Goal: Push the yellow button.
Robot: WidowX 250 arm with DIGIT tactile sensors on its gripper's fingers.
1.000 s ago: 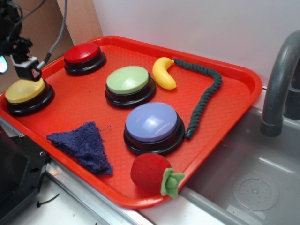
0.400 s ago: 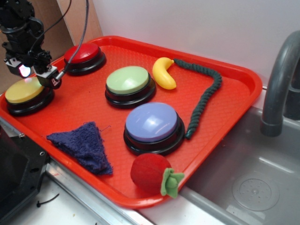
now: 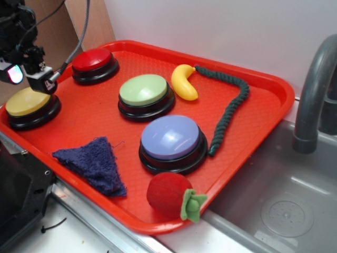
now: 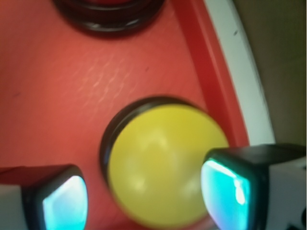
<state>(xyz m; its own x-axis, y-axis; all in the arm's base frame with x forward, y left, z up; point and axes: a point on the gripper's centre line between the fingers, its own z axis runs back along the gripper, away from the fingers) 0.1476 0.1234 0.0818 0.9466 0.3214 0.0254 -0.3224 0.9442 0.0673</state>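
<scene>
Yellow button [image 3: 27, 103]: sat at the left end of the red tray [image 3: 266, 84], dome facing up; round, so no long axis was apparent.
Pincer [image 3: 29, 76]: hovered just above the yellow button's rear edge, fingers spread apart, pinching nothing.
Tray contents: yellow button, red button [image 3: 93, 62], pale green button [image 3: 144, 91], lavender button [image 3: 171, 138], toy banana [image 3: 184, 81], dark green rope [image 3: 229, 108], blue cloth [image 3: 95, 163] and plush strawberry [image 3: 171, 196].
Sink [image 3: 279, 195]: lay right of the tray, with a grey faucet [image 3: 310, 95] above it.
Exterior view: showed the entire tray and the sink.
Wrist view: showed the yellow button [image 4: 165, 165] close up between two fingertips [image 4: 232, 189] glowing cyan, with the red button's base [image 4: 112, 17] at the top.
</scene>
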